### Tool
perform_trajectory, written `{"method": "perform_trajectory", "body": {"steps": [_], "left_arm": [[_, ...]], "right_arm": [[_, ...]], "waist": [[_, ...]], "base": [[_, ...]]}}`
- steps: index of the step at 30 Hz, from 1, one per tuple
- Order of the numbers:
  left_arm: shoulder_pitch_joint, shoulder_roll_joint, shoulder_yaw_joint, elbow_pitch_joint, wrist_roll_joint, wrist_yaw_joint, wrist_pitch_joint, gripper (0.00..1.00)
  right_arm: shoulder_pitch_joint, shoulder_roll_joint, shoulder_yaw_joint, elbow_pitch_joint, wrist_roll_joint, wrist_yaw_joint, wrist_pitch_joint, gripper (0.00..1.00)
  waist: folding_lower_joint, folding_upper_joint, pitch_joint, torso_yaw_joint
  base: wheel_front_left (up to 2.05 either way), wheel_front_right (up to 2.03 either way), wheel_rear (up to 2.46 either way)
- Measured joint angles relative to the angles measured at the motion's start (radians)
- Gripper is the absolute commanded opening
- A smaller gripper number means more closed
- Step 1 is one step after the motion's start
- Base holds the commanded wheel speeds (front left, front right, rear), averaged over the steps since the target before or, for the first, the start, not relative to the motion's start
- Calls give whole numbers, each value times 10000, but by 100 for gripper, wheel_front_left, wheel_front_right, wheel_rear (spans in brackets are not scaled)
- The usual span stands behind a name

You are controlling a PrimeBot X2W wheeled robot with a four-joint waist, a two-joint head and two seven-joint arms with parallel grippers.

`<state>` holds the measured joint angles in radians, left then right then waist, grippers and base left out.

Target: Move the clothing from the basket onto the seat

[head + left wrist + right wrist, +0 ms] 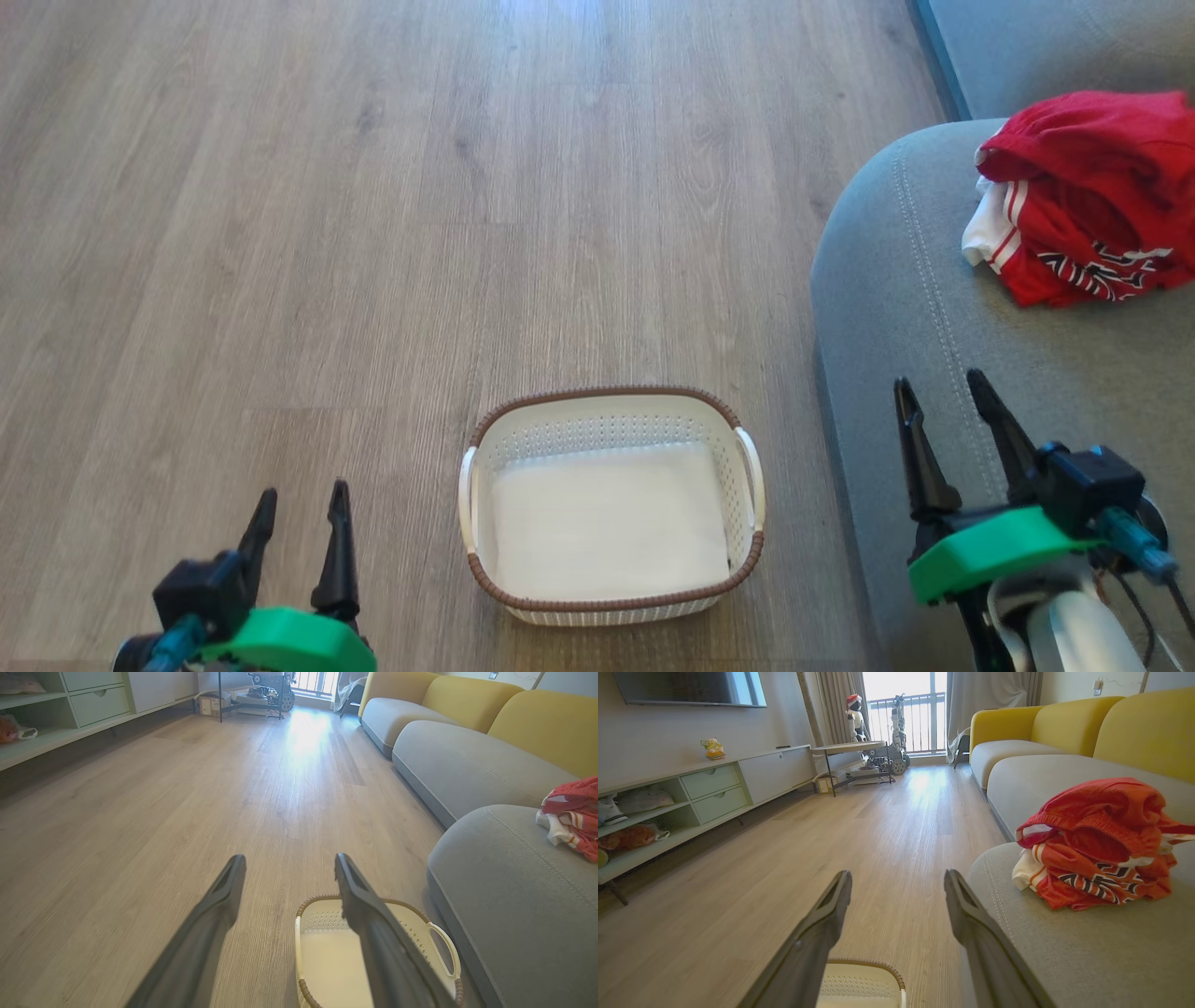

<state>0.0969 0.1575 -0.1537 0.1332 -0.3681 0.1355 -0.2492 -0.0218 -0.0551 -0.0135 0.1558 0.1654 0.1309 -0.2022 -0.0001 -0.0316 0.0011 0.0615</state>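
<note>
Nearest the lens, my left gripper (305, 490) sits at lower left above the wooden floor (373, 233), its two dark fingers spread wide with nothing between them. My right gripper (938, 378), at lower right, is likewise spread wide and bare. It hangs over the front part of the seat (915, 308), and I cannot tell whether it touches the cushion.

Between the two grippers, on the floor just beside the seat's front, stands the basket (607, 390). Its flat white bottom is bare, with no red fabric in it.

The clothing (1083, 196) lies as a crumpled red heap on the seat, near the rounded corner and well apart from both grippers. The jersey's striped trim and lettering show at the heap's lower side.

I read the arrangement as follows. The basket stands close to the cushion so that each carry is short. The heap rests back from the edge, where it is unlikely to slide off. My fingers are parted and stand clear because, as I judge it, the heap is still left to lift.
</note>
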Motion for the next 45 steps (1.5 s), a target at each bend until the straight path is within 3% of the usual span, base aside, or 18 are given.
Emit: {"method": "perform_trajectory", "body": {"steps": [38, 39, 45], "left_arm": [[310, 10, -52, -65, 190, 81, 0, 100], [311, -6, -61, 23, 188, 82, 21, 0], [582, -159, -107, 719, -31, 75, 119, 0]], "right_arm": [[379, 31, -169, -219, 209, 0, 219, 100], [379, 29, -161, -128, 207, 2, 219, 0], [735, 33, -130, 642, 426, 2, 278, 0]], "waist": [[0, 0, -11, -85], [0, 0, -10, -86], [1, 2, -6, -99]], "base": [[0, 0, 0], [0, 0, 0], [0, 0, 0]]}}
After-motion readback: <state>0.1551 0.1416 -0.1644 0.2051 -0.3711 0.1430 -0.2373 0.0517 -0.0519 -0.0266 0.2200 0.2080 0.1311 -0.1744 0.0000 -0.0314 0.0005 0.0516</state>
